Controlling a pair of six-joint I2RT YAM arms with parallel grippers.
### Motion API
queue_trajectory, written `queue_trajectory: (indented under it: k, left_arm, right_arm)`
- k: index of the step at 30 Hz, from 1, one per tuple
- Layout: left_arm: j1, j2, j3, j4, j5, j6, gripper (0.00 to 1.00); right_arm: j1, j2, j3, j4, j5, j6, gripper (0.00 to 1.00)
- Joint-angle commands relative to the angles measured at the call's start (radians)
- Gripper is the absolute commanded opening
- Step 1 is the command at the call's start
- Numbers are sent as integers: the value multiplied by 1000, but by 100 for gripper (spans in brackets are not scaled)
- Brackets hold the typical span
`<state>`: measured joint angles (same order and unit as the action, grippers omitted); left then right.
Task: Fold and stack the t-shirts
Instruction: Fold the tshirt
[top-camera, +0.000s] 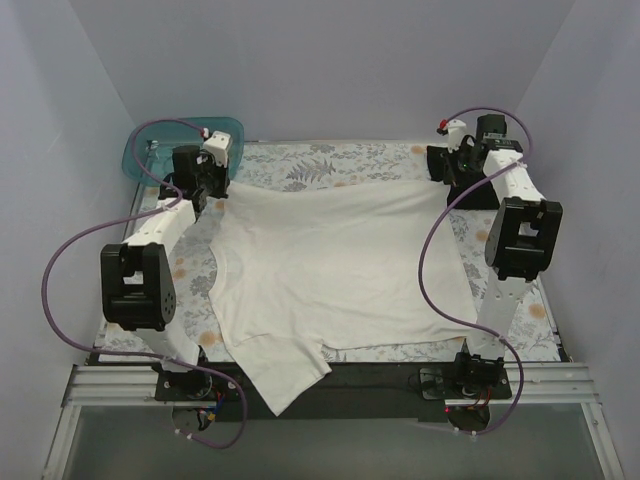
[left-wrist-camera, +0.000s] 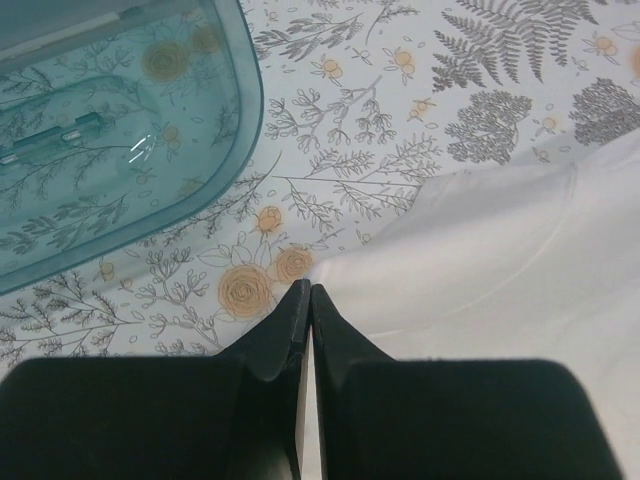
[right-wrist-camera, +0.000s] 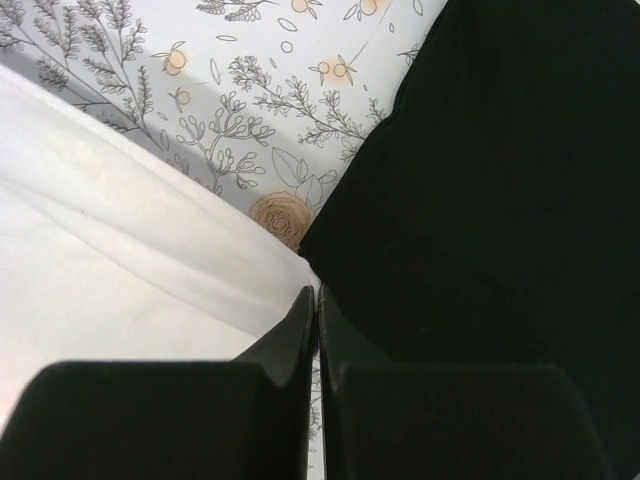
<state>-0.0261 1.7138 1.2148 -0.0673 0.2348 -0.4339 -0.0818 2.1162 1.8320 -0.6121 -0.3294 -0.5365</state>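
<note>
The cream-white t-shirt (top-camera: 340, 270) lies spread flat across the floral cloth, one part hanging over the near edge. My left gripper (top-camera: 207, 188) is shut at the shirt's far left corner; in the left wrist view the gripper (left-wrist-camera: 310, 292) has its tips together on the corner of the shirt (left-wrist-camera: 480, 270). My right gripper (top-camera: 452, 178) is shut at the far right corner; in the right wrist view the gripper (right-wrist-camera: 315, 295) pinches the tip of the white shirt (right-wrist-camera: 120, 250). The black t-shirt (right-wrist-camera: 490, 180) lies just right of it.
The translucent teal tub (top-camera: 180, 148) stands at the far left corner, close to my left gripper, and also shows in the left wrist view (left-wrist-camera: 100, 130). The grey-and-orange floral cloth (top-camera: 330, 160) covers the table. Grey walls close in on three sides.
</note>
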Motion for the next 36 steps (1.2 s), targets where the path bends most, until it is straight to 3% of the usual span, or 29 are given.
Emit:
queue_trajectory:
  k: [1,9,18,36]
  left_arm:
    - [5,-118,-53,14,40,32,0]
    - [5,-247,-167,-38,57,69,0]
    - [6,-272,-221,-72,49,118,0]
    - [5,-352,-357,-158,60,164,0]
  right_arm:
    - [-6,-79,-34,-9,-48,-45,1]
    - [-10,-142,-126,-34,-56,-106,1]
    - [-16,-228,-290,-40,-59,-144,1]
    - [-24,-236,-399,-38,-23,-168,1]
